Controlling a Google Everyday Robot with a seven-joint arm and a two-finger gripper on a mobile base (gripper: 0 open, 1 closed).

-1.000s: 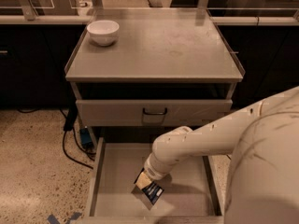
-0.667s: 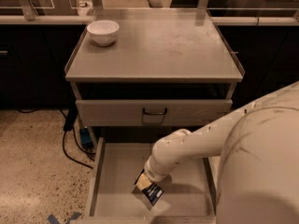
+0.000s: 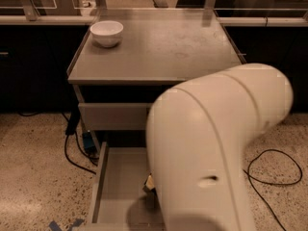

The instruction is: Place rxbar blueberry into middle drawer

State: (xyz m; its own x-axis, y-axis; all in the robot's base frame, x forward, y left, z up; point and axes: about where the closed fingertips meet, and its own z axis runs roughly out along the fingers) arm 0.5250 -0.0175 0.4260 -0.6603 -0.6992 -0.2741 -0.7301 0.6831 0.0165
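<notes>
One arm [image 3: 216,148] before pincer [image 3: 149,183] over middle drawer [image 3: 120,182]

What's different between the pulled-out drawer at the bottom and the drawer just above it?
The middle drawer is pulled out, showing its floor and low side wall; the upper drawer is shut, showing only its flat front. The hand, mostly hidden behind the arm, is over the middle drawer, not near the upper drawer. Both are light grey and belong to one cabinet.
</notes>
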